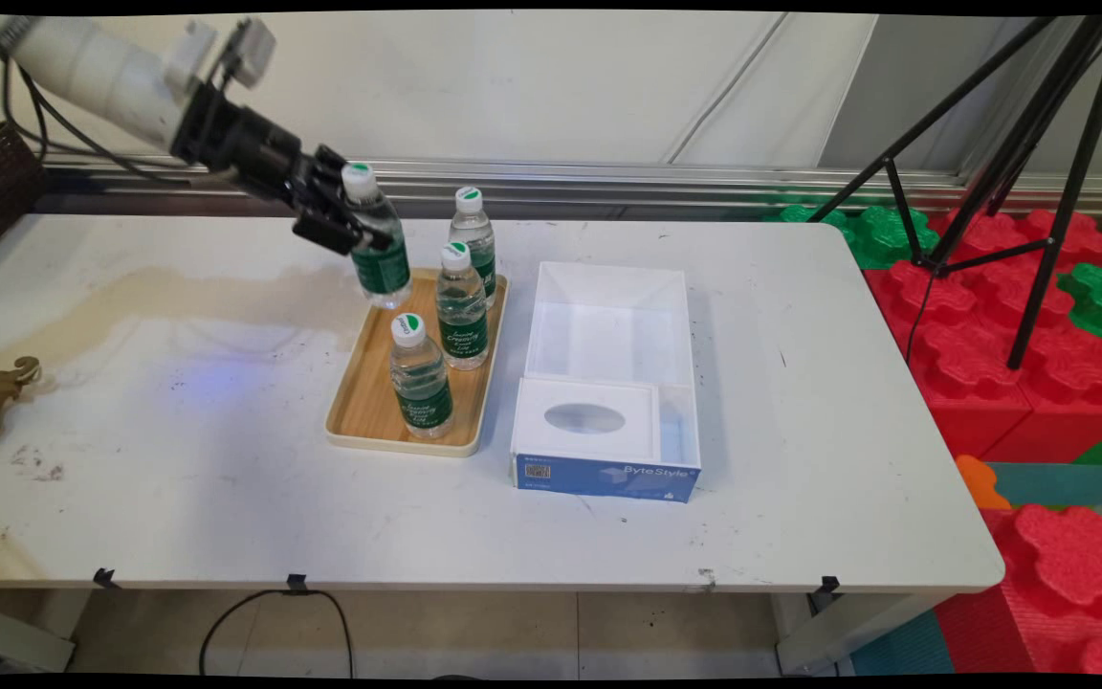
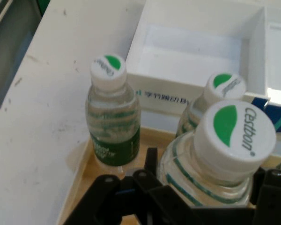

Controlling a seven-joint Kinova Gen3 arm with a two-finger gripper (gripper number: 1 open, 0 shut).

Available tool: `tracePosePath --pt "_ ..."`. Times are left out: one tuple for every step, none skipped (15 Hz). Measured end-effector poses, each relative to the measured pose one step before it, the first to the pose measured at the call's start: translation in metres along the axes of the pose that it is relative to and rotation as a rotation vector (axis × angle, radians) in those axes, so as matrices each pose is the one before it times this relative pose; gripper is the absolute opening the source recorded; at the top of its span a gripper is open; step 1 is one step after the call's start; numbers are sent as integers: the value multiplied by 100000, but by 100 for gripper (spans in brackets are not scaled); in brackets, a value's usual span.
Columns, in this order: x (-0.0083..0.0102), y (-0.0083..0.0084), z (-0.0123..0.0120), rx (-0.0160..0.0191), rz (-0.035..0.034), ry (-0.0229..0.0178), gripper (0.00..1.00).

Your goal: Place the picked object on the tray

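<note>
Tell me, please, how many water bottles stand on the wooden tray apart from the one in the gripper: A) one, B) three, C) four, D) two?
B: three water bottles stand upright on the wooden tray, the nearest one, the middle one and the farthest one, while the gripper is shut on a fourth bottle lifted at the tray's far left corner.
</note>
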Motion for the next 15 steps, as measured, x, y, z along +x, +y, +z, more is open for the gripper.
tracePosePath --pt "-700 -119 673 242 -334 -439 0" --pt "-742 -120 743 196 -495 -404 0" --pt "-643 -97 713 62 -416 -301 0" --pt "-461 -56 585 -78 -360 -100 0" --pt "-275 -34 379 -67 -159 -53 0" --pt "-333 -62 554 -113 -239 -6 0" --pt "-380 -66 565 -78 -258 -88 0" --pt "-334 -61 488 -27 -231 -74 0" --pt "-265 -62 353 94 -142 -55 0" --pt "-261 -92 376 134 -69 -90 0" --pt "-226 -117 301 290 -103 -53 0" --pt "-157 -120 216 317 67 -23 0" --pt "-159 -113 141 420 77 52 100" --pt "-111 -134 107 364 143 34 100" --pt "-19 -90 42 114 -14 12 100"
